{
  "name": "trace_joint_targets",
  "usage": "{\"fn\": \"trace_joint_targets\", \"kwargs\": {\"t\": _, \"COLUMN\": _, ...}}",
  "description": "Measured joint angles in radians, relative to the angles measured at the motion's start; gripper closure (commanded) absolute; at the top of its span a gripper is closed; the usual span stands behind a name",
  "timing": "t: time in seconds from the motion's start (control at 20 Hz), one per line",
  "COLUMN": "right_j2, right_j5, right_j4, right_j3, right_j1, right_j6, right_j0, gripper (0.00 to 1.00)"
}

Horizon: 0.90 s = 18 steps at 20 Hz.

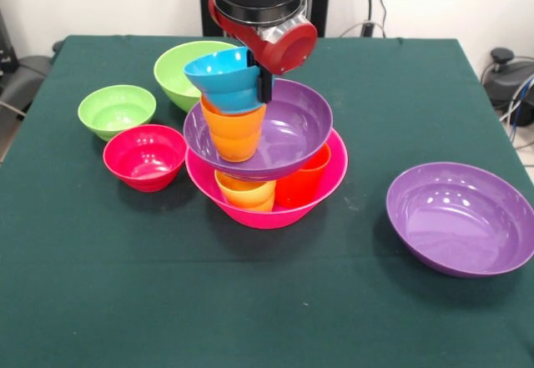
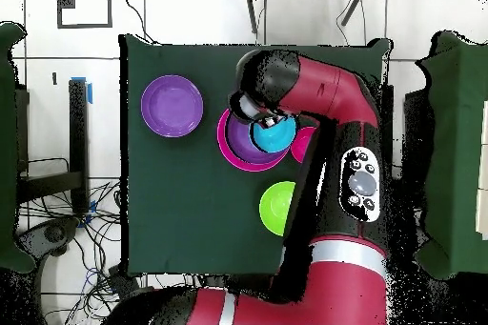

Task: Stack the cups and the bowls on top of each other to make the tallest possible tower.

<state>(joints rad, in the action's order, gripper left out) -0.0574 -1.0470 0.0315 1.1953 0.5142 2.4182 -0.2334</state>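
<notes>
Tabletop point(image 1: 250, 301), dark green cloth, carries everything. Arm point(image 2: 329, 102) comes down over the tower point(image 1: 263, 151) near the centre.

Tower, bottom up: hot-pink bowl point(image 1: 267, 214) as base, yellow-orange cup point(image 1: 246, 194) and red-orange cup point(image 1: 302, 186) standing in it, a purple bowl point(image 1: 288, 134) resting on their rims and tilted, an orange cup point(image 1: 234, 130) in that bowl toward its 9 o'clock side.

Spare purple bowl point(image 1: 461, 218) sits well apart at 3 to 4 o'clock of the tower. Medium light-green bowl point(image 1: 188, 68) at 11 o'clock, red bowl point(image 1: 145, 157) at 9, small light-green bowl point(image 1: 117, 111) at 10.

Blue bowl point(image 1: 224, 78) is gripped by its rim in the end effector point(image 1: 264, 84), fingers clamped across the wall, bowl tipped and touching or just above the orange cup's mouth. Can't tell which.

Step in hand, my read: seat the blue bowl on the orange cup. Level it first, centre it over the cup, lower slowly, let go only once it bears. The purple bowl underneath is tilted, so side push likely slides the cup or rocks the stack. Withdraw straight up.
</notes>
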Motion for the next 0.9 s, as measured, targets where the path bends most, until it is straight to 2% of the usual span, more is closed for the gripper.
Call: {"fn": "trace_joint_targets", "kwargs": {"t": 0.9, "right_j2": 0.003, "right_j5": 0.000, "right_j4": -0.002, "right_j3": -0.037, "right_j1": -0.024, "right_j6": 0.000, "right_j0": 0.000, "gripper": 1.00}}
